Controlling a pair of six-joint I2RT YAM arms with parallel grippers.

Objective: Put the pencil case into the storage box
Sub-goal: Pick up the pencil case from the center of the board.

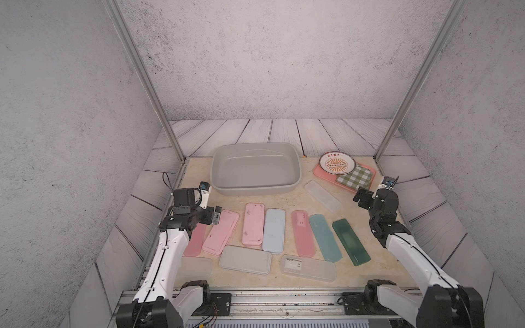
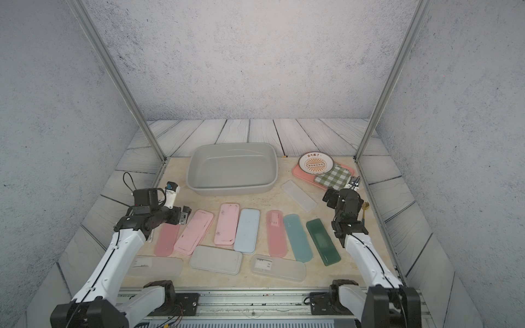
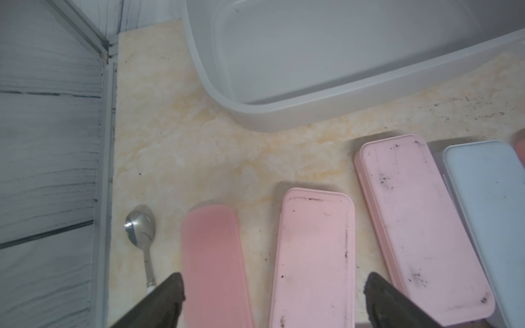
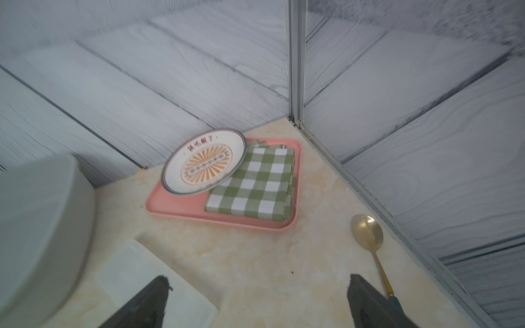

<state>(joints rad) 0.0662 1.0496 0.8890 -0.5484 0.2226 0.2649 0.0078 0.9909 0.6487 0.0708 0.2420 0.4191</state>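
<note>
Speckled grey walls [image 1: 255, 71] and plank-print panels [image 1: 255, 130] enclose a marbled beige tabletop [image 1: 284, 201].
The grey storage box [image 1: 255, 190] sits at the back centre. The pencil cases [image 1: 252, 224] lie flat in front of it, all outside it. A pink tray [image 4: 216, 218] lies back right. The left gripper [image 3: 274, 284] and right gripper [image 4: 257, 286] hover with jaws wide, holding nothing. A silver spoon [image 3: 140, 227] lies at the left edge.

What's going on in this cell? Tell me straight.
A two-armed robot is set to move pencil cases into the grey storage box, which is empty. All the cases lie on the table, outside it. The left hand is open above the pink cases; the right hand is open near the pink tray. Neither holds anything.
</note>
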